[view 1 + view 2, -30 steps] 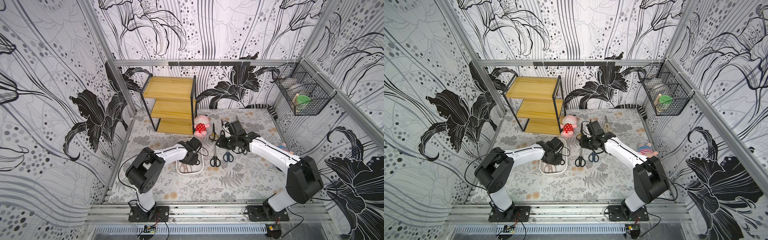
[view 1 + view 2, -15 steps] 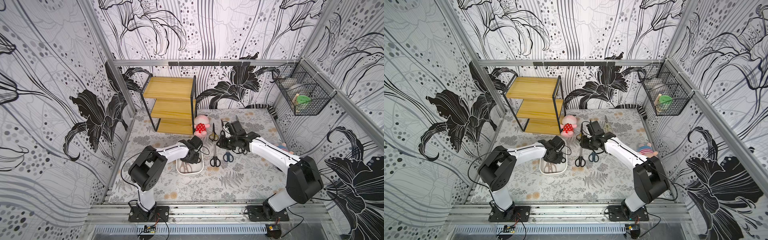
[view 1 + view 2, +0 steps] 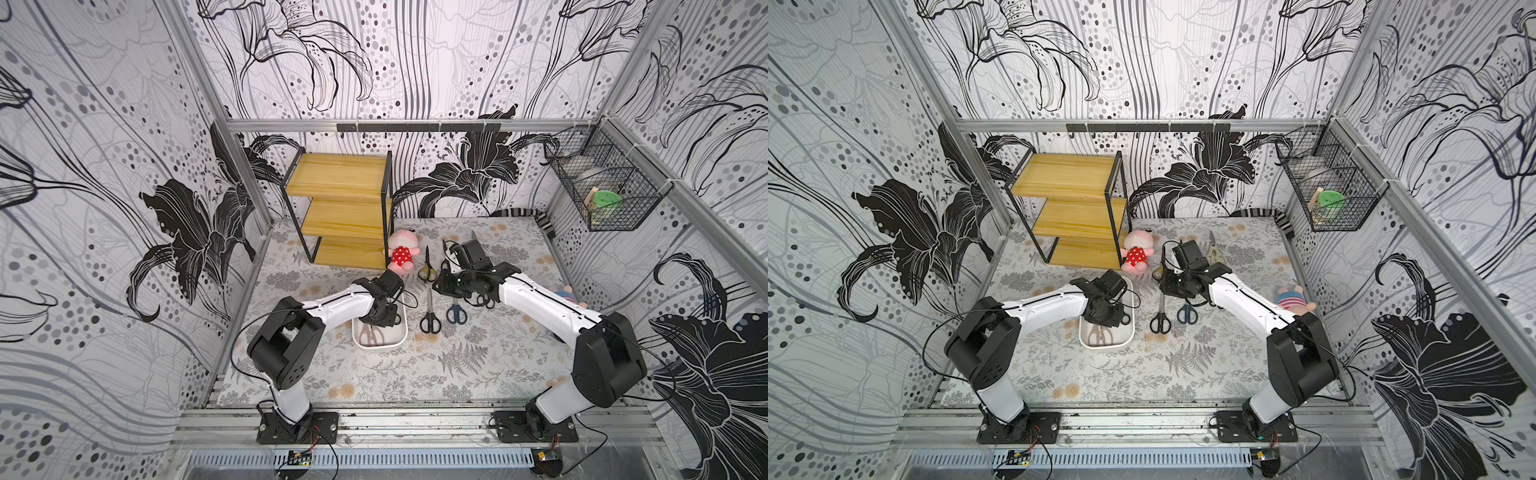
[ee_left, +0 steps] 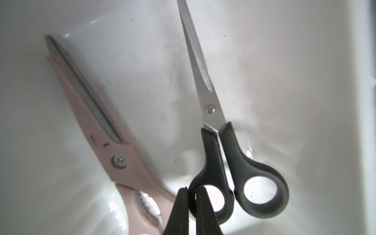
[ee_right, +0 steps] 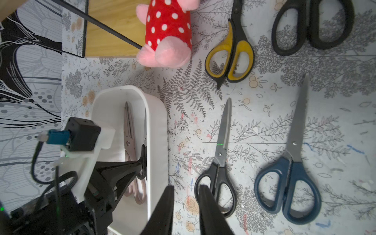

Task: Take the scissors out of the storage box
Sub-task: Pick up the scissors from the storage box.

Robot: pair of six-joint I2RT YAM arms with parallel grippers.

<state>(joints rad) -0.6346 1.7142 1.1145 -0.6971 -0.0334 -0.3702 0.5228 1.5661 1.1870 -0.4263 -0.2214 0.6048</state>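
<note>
The white storage box (image 3: 400,338) (image 3: 1108,344) lies left of the table's middle. In it are a pale pink pair of scissors (image 4: 97,122) (image 5: 128,132) and a black-handled pair (image 4: 213,114). My left gripper (image 4: 192,195) (image 3: 384,320) reaches down into the box and is shut on the rim of one black handle loop. Out on the mat lie a black pair (image 5: 220,152) (image 3: 429,316), a blue pair (image 5: 291,162) (image 3: 456,312), a yellow-black pair (image 5: 234,50) and a larger black pair (image 5: 313,24). My right gripper (image 5: 186,187) (image 3: 444,286) hovers over the mat between the box and the black pair, narrowly open and holding nothing.
A wooden three-tier shelf (image 3: 340,216) stands at the back left, with a pink plush in a red dotted dress (image 3: 401,253) beside it. A second small plush (image 3: 565,293) lies by the right arm. A black wire basket (image 3: 602,195) hangs on the right wall.
My left gripper has closed on the black scissors' handle loop inside the box. The right jaws have narrowed slightly. Neither arm has moved much.
</note>
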